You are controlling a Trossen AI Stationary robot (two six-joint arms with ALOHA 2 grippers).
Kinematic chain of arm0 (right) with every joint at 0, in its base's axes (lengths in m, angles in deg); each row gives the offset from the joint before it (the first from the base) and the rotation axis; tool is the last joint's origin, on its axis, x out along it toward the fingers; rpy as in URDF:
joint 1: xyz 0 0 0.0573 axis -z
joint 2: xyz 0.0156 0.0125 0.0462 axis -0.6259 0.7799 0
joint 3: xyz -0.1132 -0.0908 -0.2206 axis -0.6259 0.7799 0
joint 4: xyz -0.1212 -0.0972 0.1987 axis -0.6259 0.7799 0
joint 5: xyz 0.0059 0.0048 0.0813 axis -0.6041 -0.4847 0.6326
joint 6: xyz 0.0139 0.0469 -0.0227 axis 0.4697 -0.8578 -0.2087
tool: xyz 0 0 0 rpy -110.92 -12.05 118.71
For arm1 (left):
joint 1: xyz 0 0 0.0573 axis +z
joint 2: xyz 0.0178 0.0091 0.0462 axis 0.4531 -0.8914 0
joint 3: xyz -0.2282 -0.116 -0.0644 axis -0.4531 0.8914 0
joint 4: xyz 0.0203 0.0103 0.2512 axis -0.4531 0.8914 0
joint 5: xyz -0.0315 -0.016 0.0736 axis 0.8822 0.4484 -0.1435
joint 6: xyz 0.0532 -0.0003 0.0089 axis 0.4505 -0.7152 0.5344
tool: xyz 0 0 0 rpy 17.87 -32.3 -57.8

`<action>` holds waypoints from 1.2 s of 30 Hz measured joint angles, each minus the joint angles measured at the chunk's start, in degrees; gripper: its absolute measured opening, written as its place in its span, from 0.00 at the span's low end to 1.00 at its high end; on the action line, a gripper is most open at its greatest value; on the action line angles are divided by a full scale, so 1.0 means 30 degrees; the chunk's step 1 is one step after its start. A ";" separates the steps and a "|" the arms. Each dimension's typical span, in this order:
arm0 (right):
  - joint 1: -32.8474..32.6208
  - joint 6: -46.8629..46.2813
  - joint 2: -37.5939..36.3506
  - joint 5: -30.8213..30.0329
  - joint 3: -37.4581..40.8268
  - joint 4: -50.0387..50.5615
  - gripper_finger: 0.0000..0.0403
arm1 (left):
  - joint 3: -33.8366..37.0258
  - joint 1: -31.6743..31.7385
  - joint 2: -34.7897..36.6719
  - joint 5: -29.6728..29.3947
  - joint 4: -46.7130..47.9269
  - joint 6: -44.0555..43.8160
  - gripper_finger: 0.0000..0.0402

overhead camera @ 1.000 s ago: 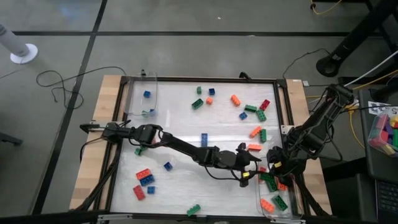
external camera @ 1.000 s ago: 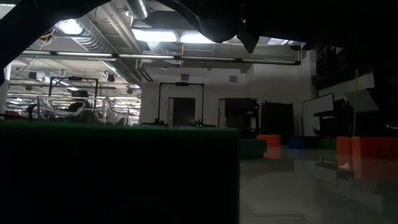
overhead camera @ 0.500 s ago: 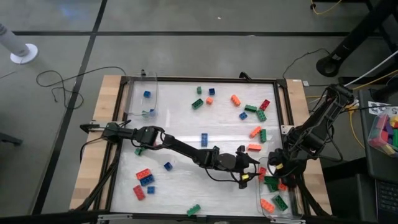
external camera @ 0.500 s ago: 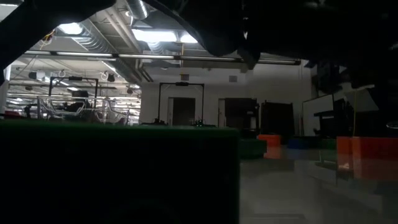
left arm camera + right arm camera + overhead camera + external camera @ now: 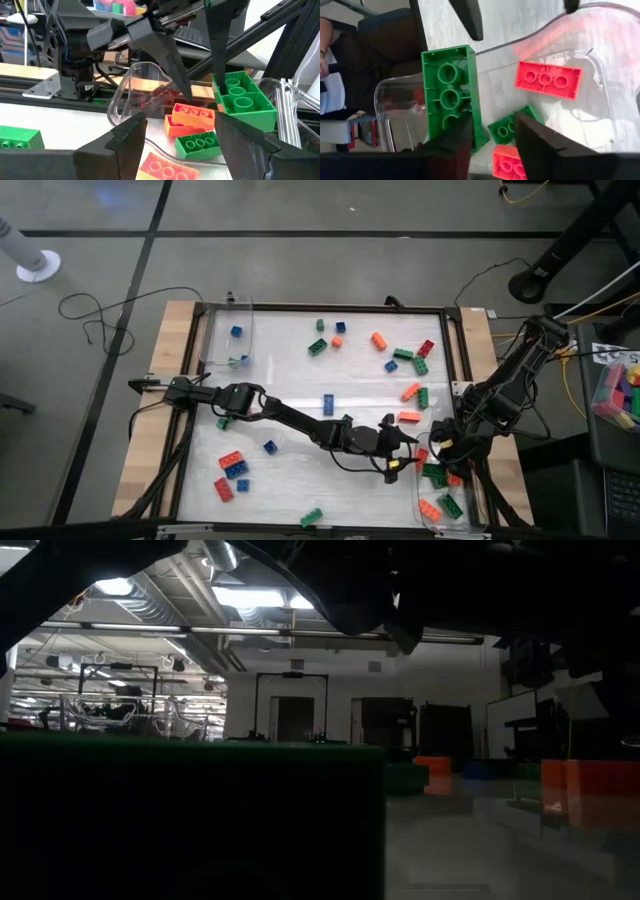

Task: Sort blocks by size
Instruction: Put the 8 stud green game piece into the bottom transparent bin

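Note:
Blocks lie scattered on the white table: green point(image 5: 317, 347) and orange point(image 5: 379, 340) ones far off, red and blue ones point(image 5: 230, 462) near left. My right gripper point(image 5: 492, 120) hangs open over the clear container point(image 5: 450, 500) at the near right. A long green block point(image 5: 450, 95) sits tilted beside one of its fingers. Orange point(image 5: 192, 115), green point(image 5: 200, 145) and red point(image 5: 548, 80) blocks lie in that container. My left gripper point(image 5: 400, 460) reaches level across the table to the container's rim. It is open, and nothing lies between its fingers. My right gripper's fingers point slantwise down into the container. The long green block lies at the tip of one finger point(image 5: 455, 145), mostly on its outer side, hollow underside point(image 5: 451, 97) toward the wrist and tilted above the container's floor. I cannot tell whether that finger touches it.
A second clear container point(image 5: 232, 335) with a small blue block point(image 5: 236, 332) stands at the far left. A black frame point(image 5: 330, 307) borders the table. In the low view a large green block point(image 5: 190, 820) close up hides the left half. Coloured blocks point(image 5: 622, 390) sit off the table's right side.

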 joint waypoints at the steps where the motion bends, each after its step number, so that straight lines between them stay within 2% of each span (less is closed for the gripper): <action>1: 0.0000 0.0001 0.0000 -0.0106 0.0000 0.0040 0.38 | 0.0000 0.0000 0.0000 -0.0014 0.0016 -0.0004 0.56; 4: 0.0000 0.0008 0.0000 -0.0251 0.0000 0.0184 0.40 | 0.0000 0.0000 0.0000 -0.0032 0.0005 -0.0171 0.56; 10: 0.0000 0.0016 0.0000 -0.0341 0.0000 0.0200 0.38 | 0.0007 0.0000 0.0005 -0.0200 -0.1680 -0.0823 0.56; 17: 0.0000 0.0031 0.0007 -0.2914 0.0000 0.0068 0.36 | 0.0007 0.0000 0.0029 -0.0556 -0.1157 -0.0417 0.56; 19: 0.0000 0.0027 0.0007 -0.2813 0.0000 0.0118 0.37 | 0.0007 -0.0015 0.0029 -0.0556 -0.0918 -0.0110 0.56; 25: 0.0000 -0.0074 0.0007 -0.0500 0.0000 0.0120 0.37 | 0.0007 -0.0022 0.0029 -0.0556 -0.0410 0.0000 0.56; 27: 0.0000 -0.0094 0.0007 -0.0312 0.0000 0.0120 0.37 | 0.0007 -0.0030 0.0029 -0.0553 -0.0221 0.0098 0.56; 36: 0.0000 -0.0108 0.0009 -0.2069 0.0003 0.0120 0.37 | 0.0007 -0.0044 0.0029 -0.0716 0.0048 -0.0435 0.56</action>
